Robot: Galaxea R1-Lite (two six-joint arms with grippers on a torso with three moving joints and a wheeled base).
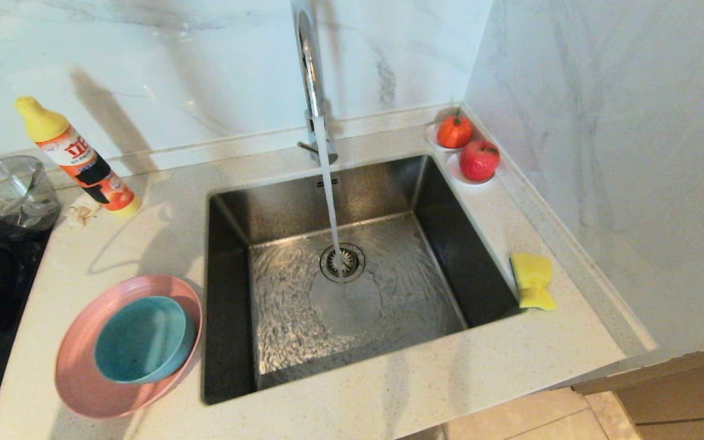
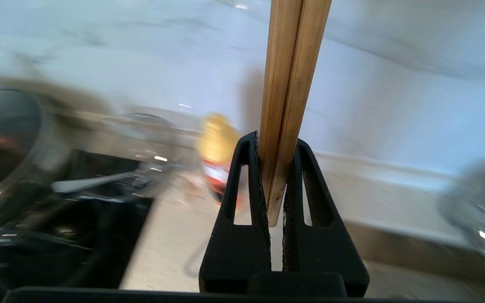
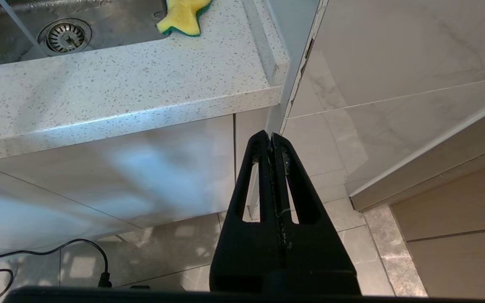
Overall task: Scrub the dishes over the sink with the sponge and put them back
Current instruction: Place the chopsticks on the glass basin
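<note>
The left gripper [image 2: 274,145] is clenched on a pair of wooden chopsticks [image 2: 291,84], which stand pinched between its two fingertips [image 2: 249,147] and rise well past them; the butt ends sit low in the gap between the fingers. Beyond those fingers, blurred, are a yellow-capped detergent bottle [image 2: 217,147] and a clear glass bowl [image 2: 11,139] over a dark cooktop [image 2: 57,235]. In the head view this gripper shows only at the upper left corner, far from the sink [image 1: 230,293].

The right gripper [image 3: 271,139] hangs out past the counter's edge, fingers pressed together on nothing, pointing at the cabinet front and floor tiles. The sponge [image 3: 183,17] lies well beyond its fingertips, on the counter at the sink's edge.

Water runs from the chrome tap [image 1: 310,73] onto the drain strainer [image 1: 341,261]. The teal bowl [image 1: 143,339] sits inside the pink plate [image 1: 77,366] on the counter, just beside the sink. Two red fruits [image 1: 479,160] rest at the back corner
</note>
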